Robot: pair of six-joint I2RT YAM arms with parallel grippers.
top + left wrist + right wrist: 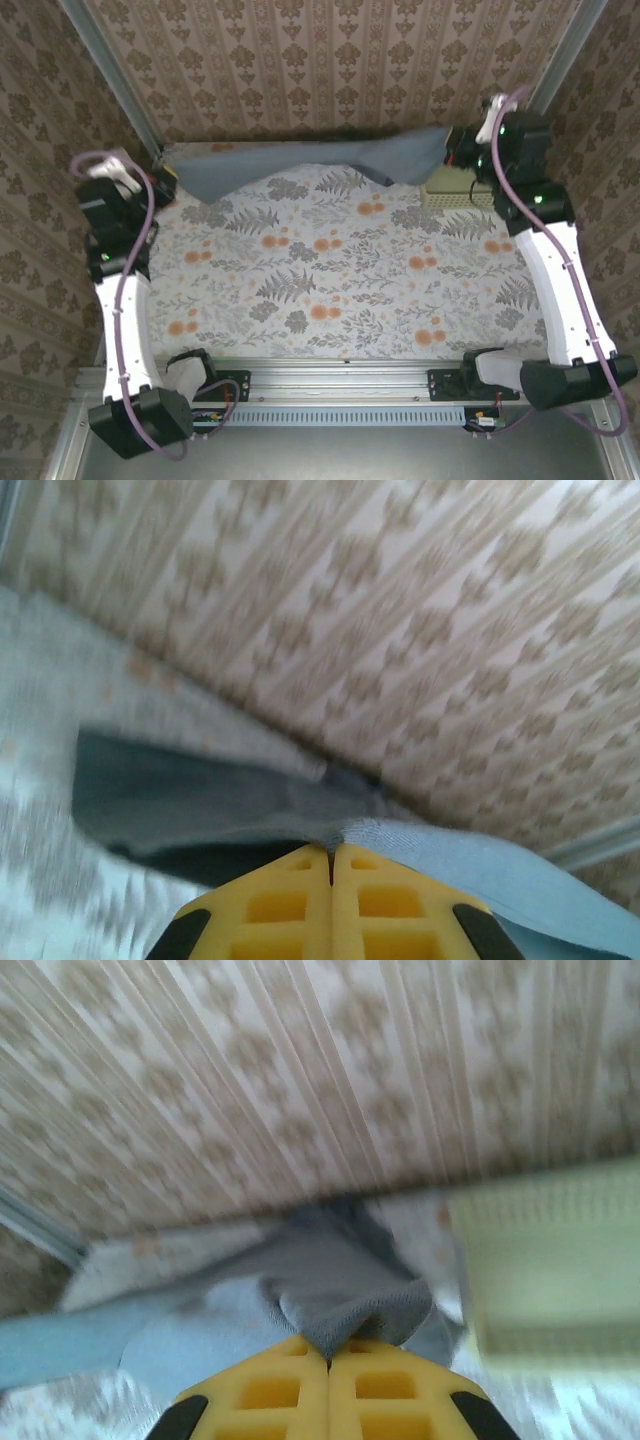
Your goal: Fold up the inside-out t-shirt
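Overhead: dark slate blue-grey soft fabric t-shirt [230, 170] spans the upper frame, stretched between both arms. Wrist views add the grip detail: left gripper [331, 852] and right gripper [328, 1360], yellow jaws closed, each pinching shirt fabric.

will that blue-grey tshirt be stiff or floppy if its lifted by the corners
Likely floppy: the t-shirt sags between the left gripper and right gripper. Probably light: small pinches hold it. It seems to bunch easily at each pinch.

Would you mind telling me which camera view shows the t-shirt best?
Top external: the t-shirt shows at its full span, stretched along the table's far edge. The left wrist view gives a close-up of an edge pinched in the left gripper; the right wrist view, a bunched fold in the right gripper.
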